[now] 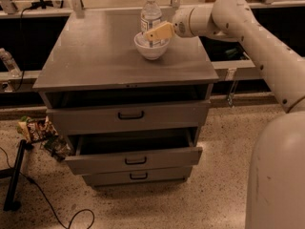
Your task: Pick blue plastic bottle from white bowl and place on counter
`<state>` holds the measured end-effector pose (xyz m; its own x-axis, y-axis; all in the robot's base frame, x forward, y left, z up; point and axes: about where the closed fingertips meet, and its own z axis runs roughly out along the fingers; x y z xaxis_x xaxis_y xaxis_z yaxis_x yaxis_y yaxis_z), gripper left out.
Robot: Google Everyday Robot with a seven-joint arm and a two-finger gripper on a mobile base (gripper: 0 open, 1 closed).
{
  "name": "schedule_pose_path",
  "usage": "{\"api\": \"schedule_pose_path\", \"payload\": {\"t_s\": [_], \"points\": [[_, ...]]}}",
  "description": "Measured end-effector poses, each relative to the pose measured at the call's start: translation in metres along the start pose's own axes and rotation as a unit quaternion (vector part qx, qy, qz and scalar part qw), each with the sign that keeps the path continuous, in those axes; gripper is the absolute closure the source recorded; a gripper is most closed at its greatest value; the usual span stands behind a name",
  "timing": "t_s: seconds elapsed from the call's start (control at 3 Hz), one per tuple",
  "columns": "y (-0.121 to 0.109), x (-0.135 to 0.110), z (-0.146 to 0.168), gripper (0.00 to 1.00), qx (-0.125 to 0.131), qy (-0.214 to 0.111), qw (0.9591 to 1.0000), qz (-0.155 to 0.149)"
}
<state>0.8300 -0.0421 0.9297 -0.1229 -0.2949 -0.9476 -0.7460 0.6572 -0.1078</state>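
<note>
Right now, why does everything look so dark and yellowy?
Camera view: dim, warm light tints everything; the open drawer lies in shadow; the white bowl looks creamy; the gripper, beside the blue plastic bottle over the bowl, looks yellowish.
</note>
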Motion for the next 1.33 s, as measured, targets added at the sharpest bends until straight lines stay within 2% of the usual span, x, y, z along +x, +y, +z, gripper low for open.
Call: {"api": "schedule_pose_path", "payload": {"t_s": [0.33, 0.67, 1.0, 1.33], "points": [[-0.004, -0.011, 0.016, 0.16, 0.000, -0.026, 0.9996, 0.003], [-0.006, -0.022, 0.023, 0.46, -0.002, -0.044, 0.9990, 0.000], [-0.006, -0.031, 0.022, 0.69, -0.002, -0.053, 0.9986, -0.006], [-0.009, -0.055, 0.005, 0.93, 0.005, -0.082, 0.9964, -0.019]]}}
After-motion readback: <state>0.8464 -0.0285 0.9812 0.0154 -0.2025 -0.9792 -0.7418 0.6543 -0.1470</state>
